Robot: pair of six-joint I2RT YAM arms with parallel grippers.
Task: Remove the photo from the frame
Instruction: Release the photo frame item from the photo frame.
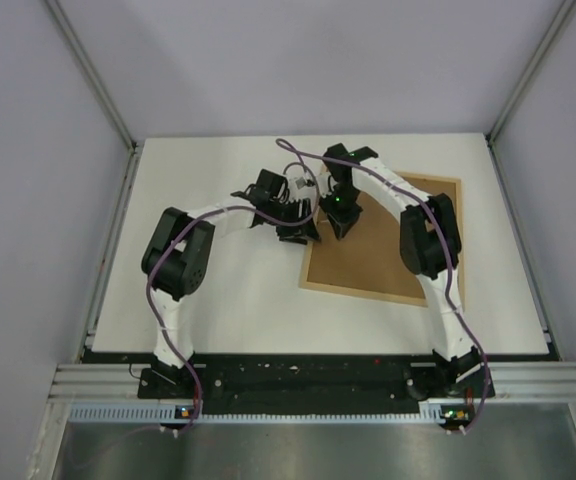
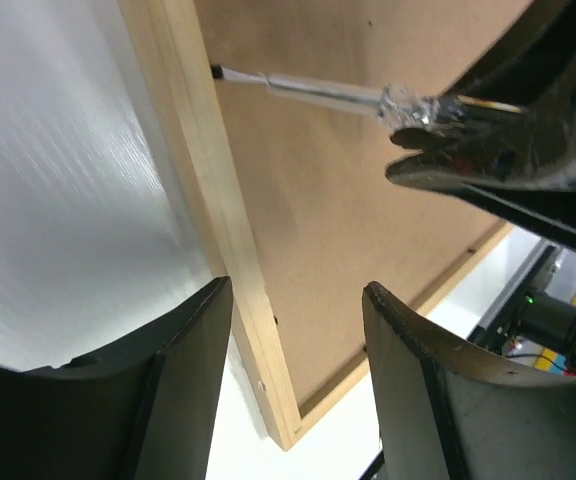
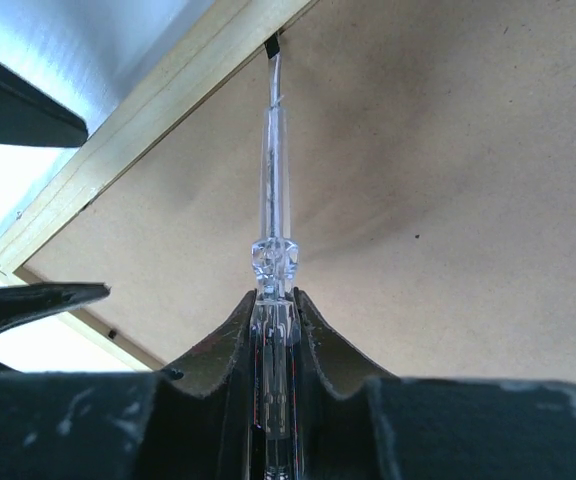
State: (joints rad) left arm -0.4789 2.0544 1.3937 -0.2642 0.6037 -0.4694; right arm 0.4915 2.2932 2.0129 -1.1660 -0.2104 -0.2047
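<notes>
R gripper is clamped on your screwdriver, tip at the frame rim, prob to pry; L gripper gapes astride its edge, empty.

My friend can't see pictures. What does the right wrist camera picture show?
The right gripper holds a clear screwdriver, its dark tip poking where the pale wood rim of the frame meets its brown back board. A white table shows beyond the rim.

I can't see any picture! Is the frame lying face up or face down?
Face down. The frame shows only its brown back with a light-wood rim.
</notes>
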